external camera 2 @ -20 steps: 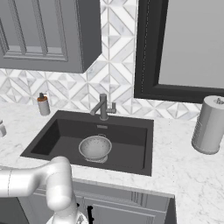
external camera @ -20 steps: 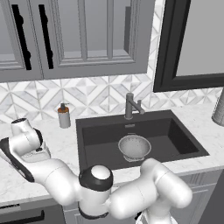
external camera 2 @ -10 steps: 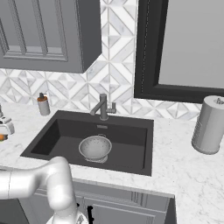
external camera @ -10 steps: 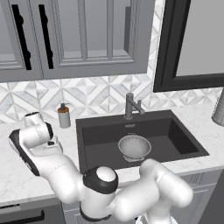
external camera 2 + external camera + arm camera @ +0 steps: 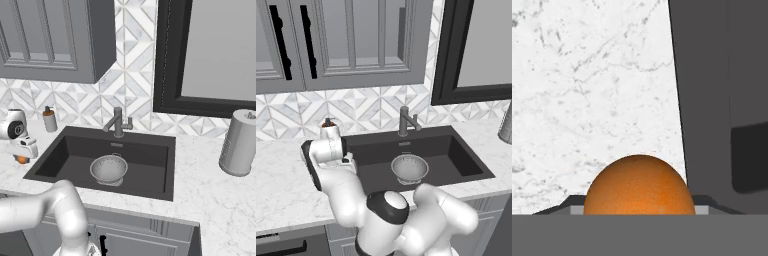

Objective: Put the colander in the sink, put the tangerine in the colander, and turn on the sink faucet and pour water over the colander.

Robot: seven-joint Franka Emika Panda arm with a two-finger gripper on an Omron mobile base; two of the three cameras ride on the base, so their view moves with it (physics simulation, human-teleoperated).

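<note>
Colander [image 5: 410, 168] sits upright in the sink [image 5: 456, 159], open side up, on the basin floor roughly mid-basin, below and in front of the sink faucet [image 5: 404, 121]. From the right base view the colander [image 5: 108, 169] shows the same: rim level, low ring base down, no tilt I can see. It's round, so no long axis to speak of; side handles too small to tell which way they point.

Faucet post stands upright at the back edge of the sink, spout angled out toward the basin. No water visible.

Tangerine [image 5: 639, 186] is right at the bottom of my hand view, close up against my gripper, over white marble table [image 5: 592, 90] with the dark sink wall to the right of it in that view. In the right base view the tangerine [image 5: 21, 159] shows as a small orange spot under my gripper [image 5: 22, 151], left of the sink, over the table near the basin's left rim. Round fruit, no axis readable.

My gripper looks closed around the tangerine; the fingertips themselves are hidden, so contact is judged from how tight the fruit sits.

Soap dispenser [image 5: 49, 119] stands upright behind, near the backsplash. A paper towel roll stands on the table well right of the sink.
</note>
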